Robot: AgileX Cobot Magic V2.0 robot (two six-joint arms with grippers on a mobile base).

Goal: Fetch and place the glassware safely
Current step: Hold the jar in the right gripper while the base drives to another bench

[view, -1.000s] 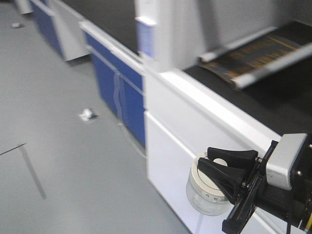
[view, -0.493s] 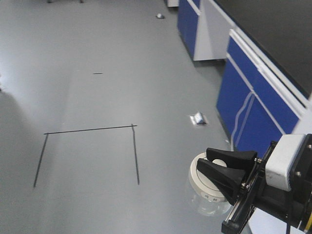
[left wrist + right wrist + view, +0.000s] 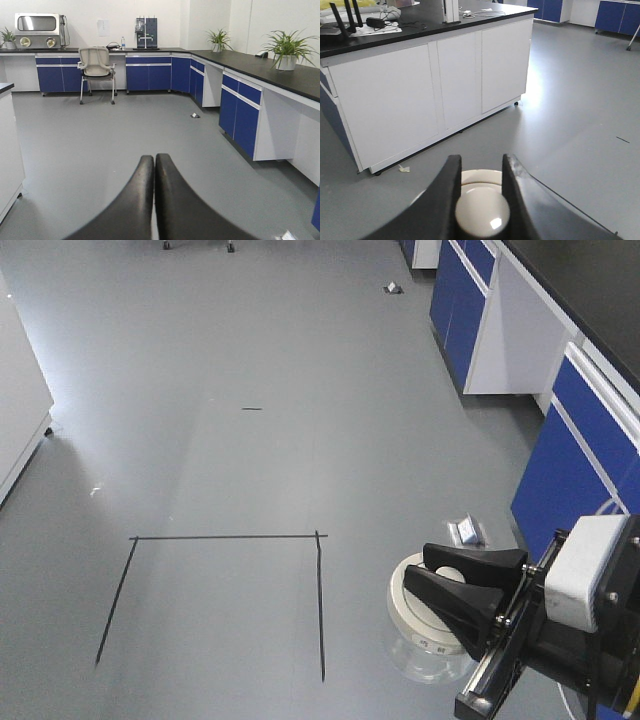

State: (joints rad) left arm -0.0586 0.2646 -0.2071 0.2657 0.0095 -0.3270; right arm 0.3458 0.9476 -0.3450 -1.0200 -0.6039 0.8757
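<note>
The glassware [image 3: 425, 635], a squat clear jar with a cream-white lid, hangs above the grey floor at the lower right of the front view. My right gripper [image 3: 455, 580] is shut on the lid's knob. In the right wrist view the round knob [image 3: 482, 212] sits clamped between the two black fingers of that gripper [image 3: 479, 165], with the lid rim [image 3: 480, 176] showing beyond. My left gripper [image 3: 154, 160] is shut with nothing in it, its fingertips pressed together over open floor.
Blue-fronted lab benches [image 3: 585, 430] with black tops run along the right. A white cabinet [image 3: 18, 400] stands at the left edge. Black tape lines [image 3: 225, 537] mark the floor. A white island bench [image 3: 430, 85] and a chair [image 3: 96, 70] also show. Litter [image 3: 467, 531] lies near the benches.
The front view has swung left, away from the benches and toward open floor with the tape lines. The jar stays held in the right gripper in the same place in frame.
</note>
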